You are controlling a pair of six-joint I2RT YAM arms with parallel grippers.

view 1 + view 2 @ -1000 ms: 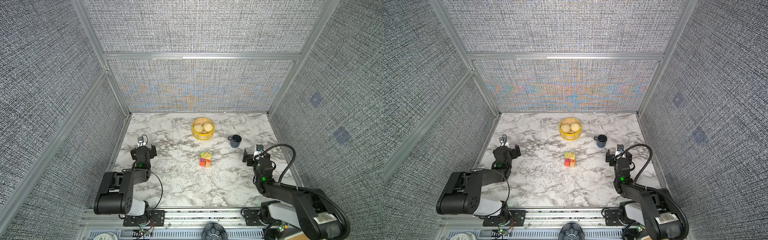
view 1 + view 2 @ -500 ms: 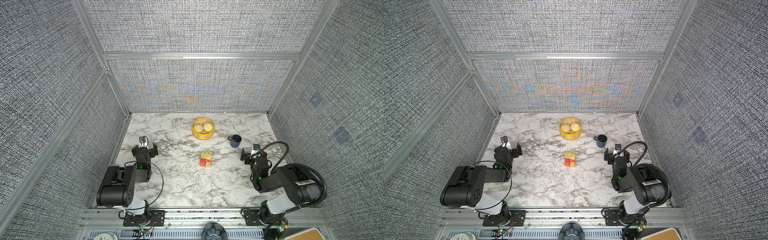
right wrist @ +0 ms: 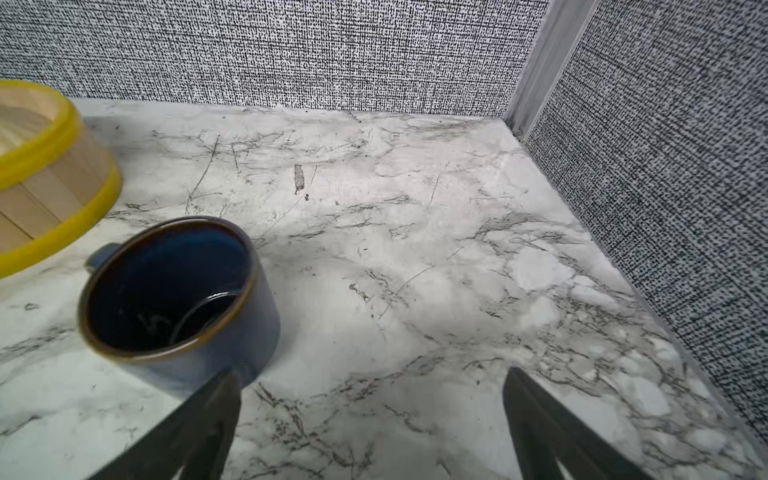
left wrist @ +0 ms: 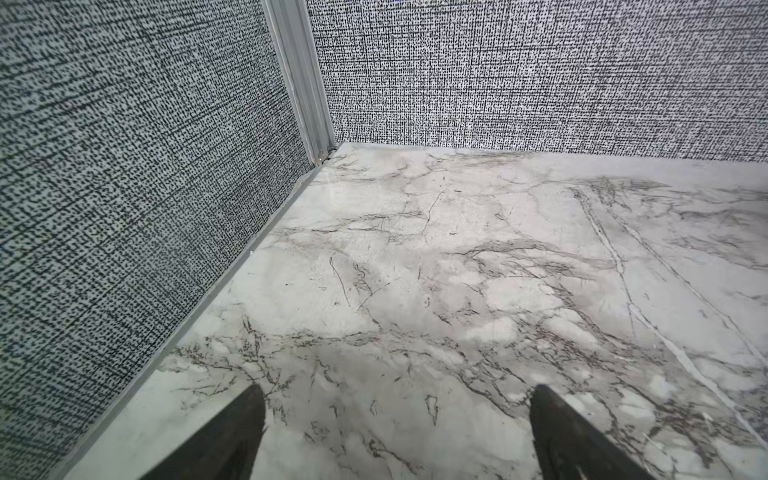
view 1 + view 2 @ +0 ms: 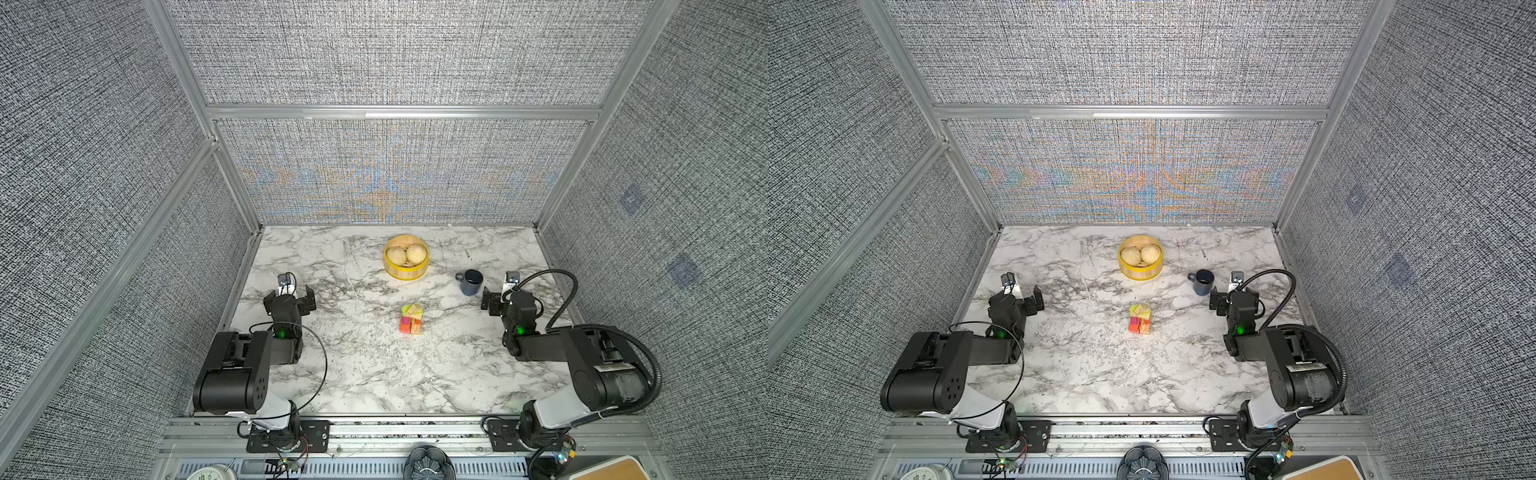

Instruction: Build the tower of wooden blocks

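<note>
Both arms reach out over the worktop, one at each side.

Left end effector (image 5: 289,297): jaws spread wide, nothing between them. The left wrist view shows only bare marble and the wall corner past the end effector (image 4: 397,392).

Right end effector (image 5: 513,301): also spread wide and not gripping anything. In the right wrist view, one of its fingers (image 3: 208,415) overlaps the base of the mug (image 3: 174,299). I can't tell whether they touch. The mug is dark blue and upright, and both top views show it just beside that end effector (image 5: 1233,300).

The tower (image 5: 411,319) stands mid-worktop, roughly between the two arms and well apart from both. An orange block (image 5: 405,325) and a tan block (image 5: 416,327) sit side by side at the base, with pink/red above them. The lime-green slab (image 5: 412,309) is on top and looks tilted or skewed. The layers are too small to count. Both top views show the tower (image 5: 1140,319), but neither wrist view does.

Behind the tower, toward the back wall, is the yellow-rimmed steamer basket (image 5: 405,272) with two buns (image 5: 397,254) in it. Its rim is also visible in the right wrist view (image 3: 50,124). The mug (image 5: 471,282) sits between the basket and the right arm.
</note>
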